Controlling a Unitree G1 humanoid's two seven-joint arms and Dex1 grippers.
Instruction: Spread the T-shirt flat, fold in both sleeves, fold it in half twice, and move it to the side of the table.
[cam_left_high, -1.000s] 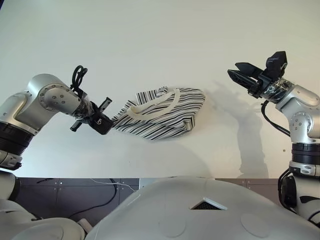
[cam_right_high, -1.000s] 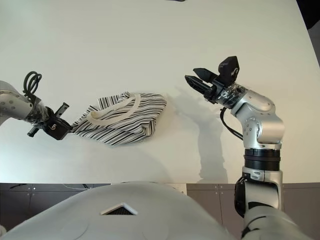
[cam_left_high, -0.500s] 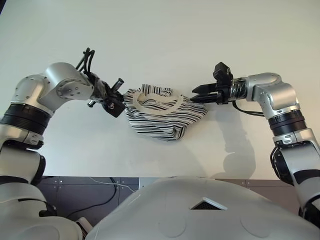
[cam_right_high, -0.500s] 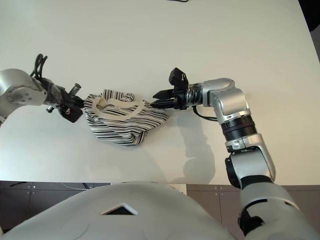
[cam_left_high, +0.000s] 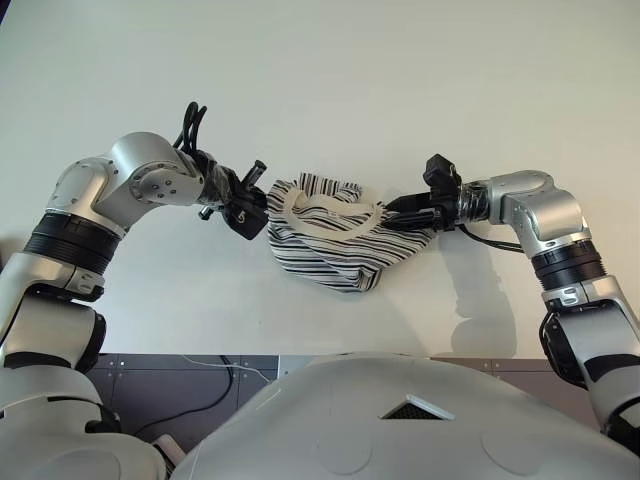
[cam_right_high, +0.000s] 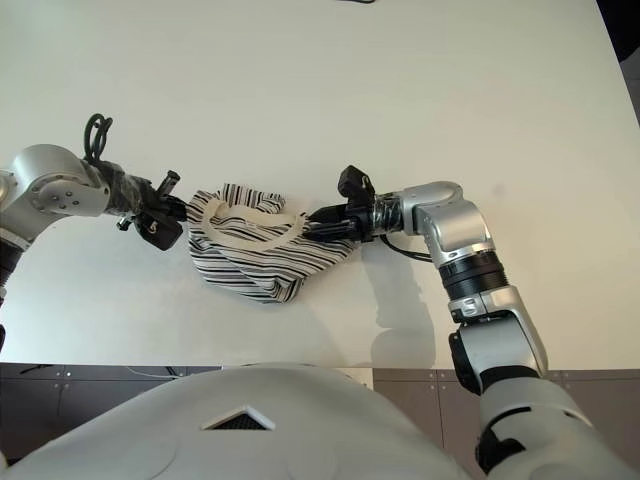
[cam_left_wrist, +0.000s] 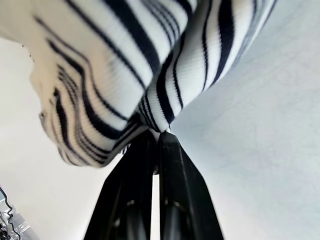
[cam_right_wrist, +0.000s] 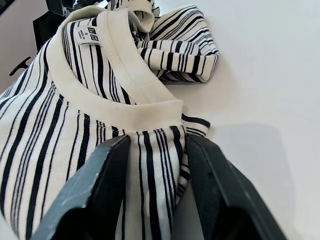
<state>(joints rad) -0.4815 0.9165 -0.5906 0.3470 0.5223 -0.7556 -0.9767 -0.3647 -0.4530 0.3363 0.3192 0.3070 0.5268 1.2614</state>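
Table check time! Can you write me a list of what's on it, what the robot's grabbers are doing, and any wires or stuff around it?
Surface: white table, plain.
Job's things: striped T-shirt, bunched up with the collar facing up, not spread flat.
Clutter: nothing seen.
Grippers: left gripper, jaws shut on the T-shirt's edge; right gripper, jaws open on either side of the cloth by the collar.
Cables: black loop at the left wrist; black cable under the right wrist; loose cables on the floor.
Surroundings: dark floor below the table's near edge.
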